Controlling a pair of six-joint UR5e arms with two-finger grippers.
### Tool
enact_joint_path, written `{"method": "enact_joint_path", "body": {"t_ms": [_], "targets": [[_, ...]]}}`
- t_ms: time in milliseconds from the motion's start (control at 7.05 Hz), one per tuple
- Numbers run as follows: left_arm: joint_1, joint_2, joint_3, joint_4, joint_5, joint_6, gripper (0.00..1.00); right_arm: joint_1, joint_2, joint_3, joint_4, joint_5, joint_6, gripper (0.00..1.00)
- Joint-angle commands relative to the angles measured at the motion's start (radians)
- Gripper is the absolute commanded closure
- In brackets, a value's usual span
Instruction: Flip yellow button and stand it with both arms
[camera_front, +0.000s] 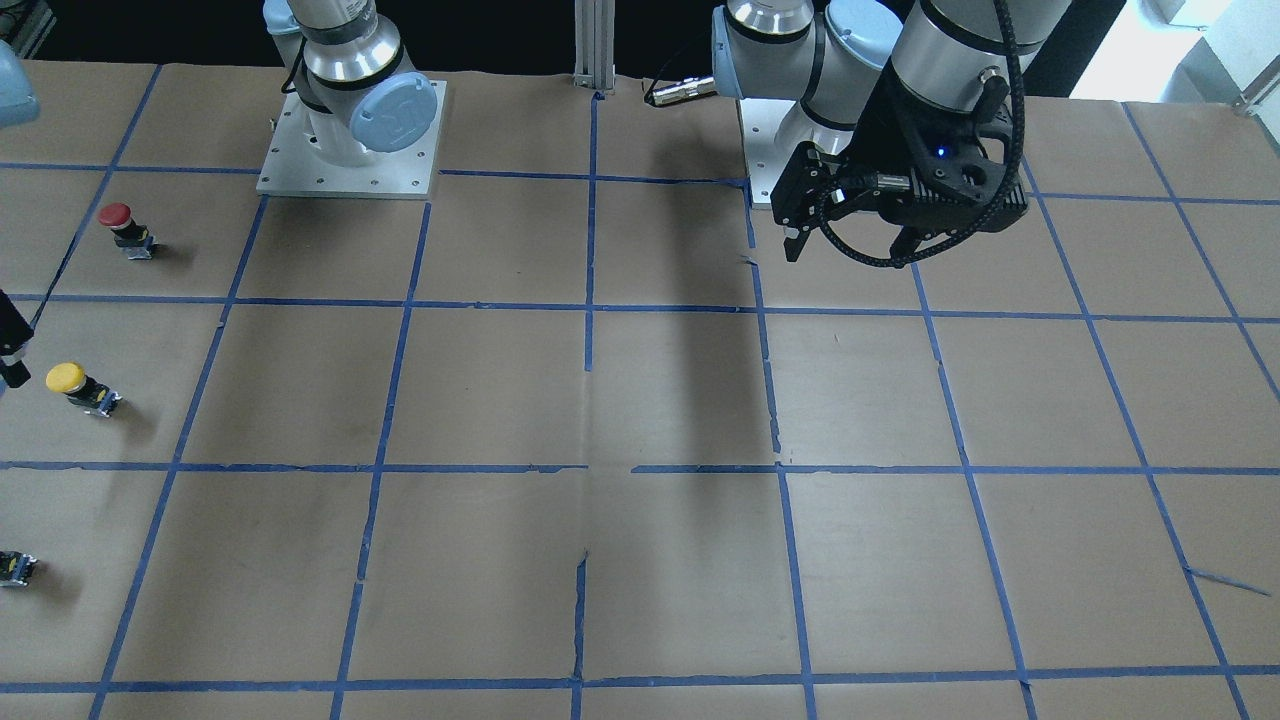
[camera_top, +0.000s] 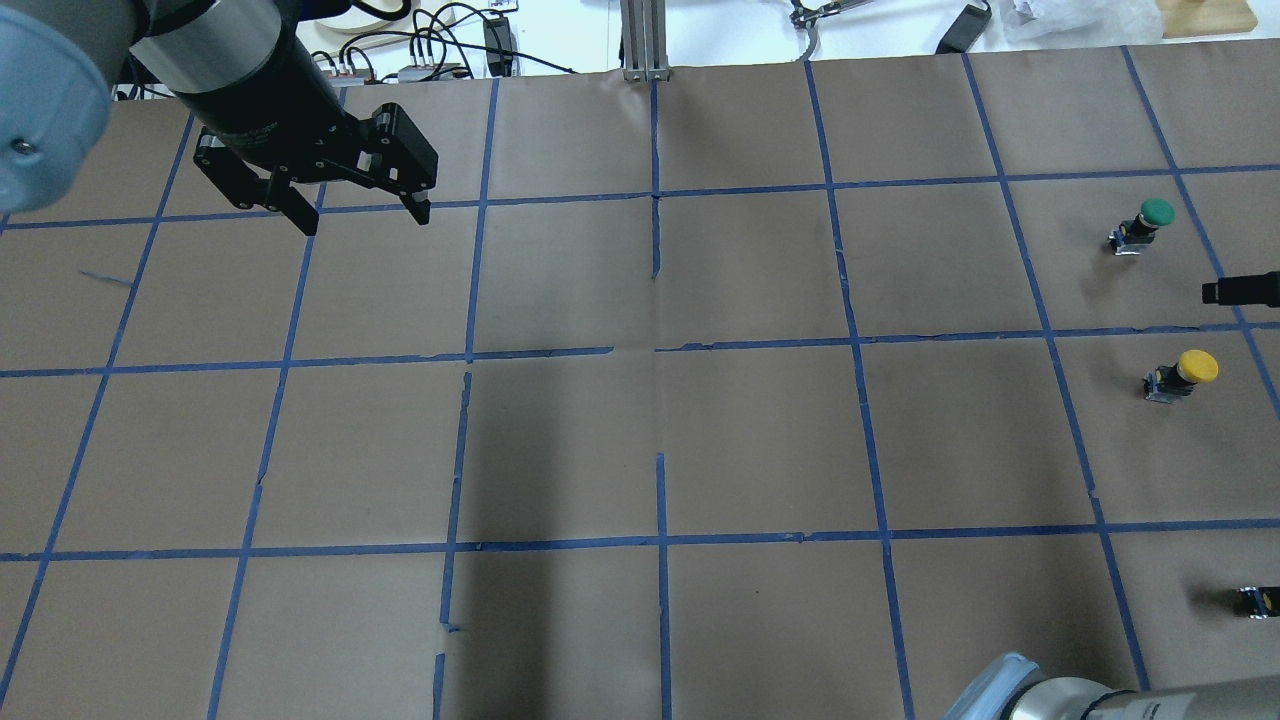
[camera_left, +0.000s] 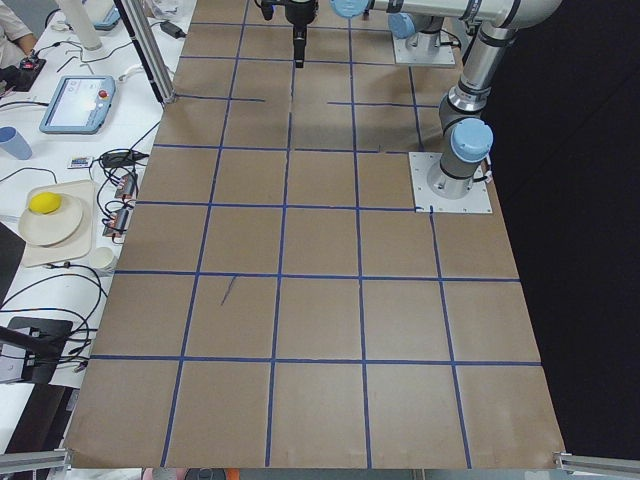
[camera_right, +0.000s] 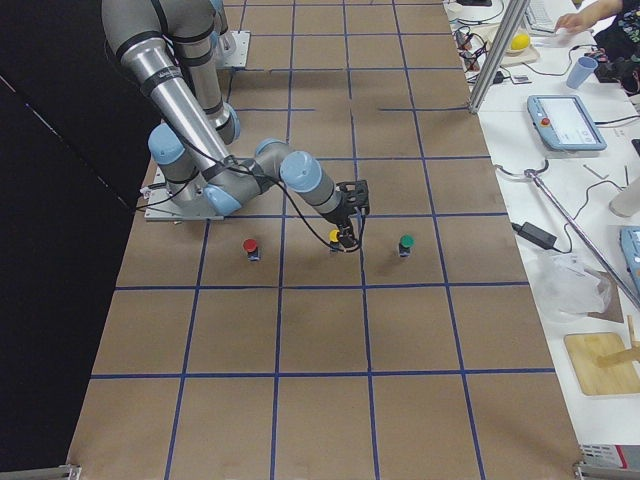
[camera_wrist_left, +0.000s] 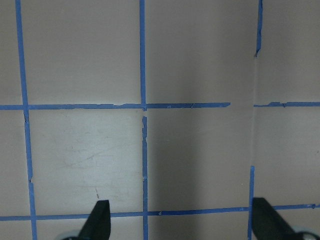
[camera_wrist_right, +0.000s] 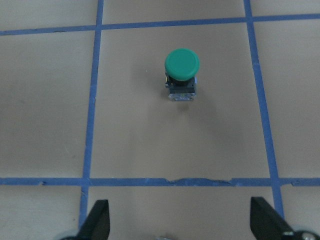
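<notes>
We see little of the right gripper (camera_wrist_right: 178, 211) from the overhead and front-facing cameras. The overhead view cuts it at the right edge, leaving one black finger (camera_top: 1240, 290) poking in between the green button (camera_top: 1145, 225) and the yellow button (camera_top: 1185, 372). The front-facing view catches only a dark sliver at its left edge. The red button is also clipped by the overhead view's right edge. A grey speck at the bottom of the right wrist view is too small for us to name.

In the right wrist view the gripper's fingers stand wide apart with nothing between them, and the green button sits ahead of them, cap up. The left gripper (camera_top: 360, 205) hangs above the table at the far left in the overhead view, jaws spread, holding and touching nothing.

The yellow button is at the table's right end, between the green button and the red button (camera_front: 125, 228), apart from both. It is upright, cap up.
</notes>
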Motion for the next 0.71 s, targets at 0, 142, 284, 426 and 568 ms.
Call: {"method": "enact_joint_path", "body": {"t_ms": [0,142,284,426,568], "targets": [[-0.001,0.003,0.002,0.000,-0.004,0.000,0.00,0.172,-0.014,-0.264,0.380,-0.072,0.155,0.00],[-0.001,0.003,0.001,0.000,-0.004,0.000,0.00,0.273,-0.013,-0.359,0.503,-0.171,0.213,0.00],[-0.001,0.003,-0.001,0.000,-0.002,0.000,0.00,0.397,-0.017,-0.420,0.587,-0.300,0.357,0.00],[0.000,0.003,-0.001,0.000,-0.001,0.000,0.00,0.507,-0.020,-0.446,0.606,-0.391,0.446,0.00],[-0.001,0.003,-0.001,0.000,-0.001,0.000,0.00,0.603,-0.028,-0.459,0.610,-0.395,0.620,0.00]]}}
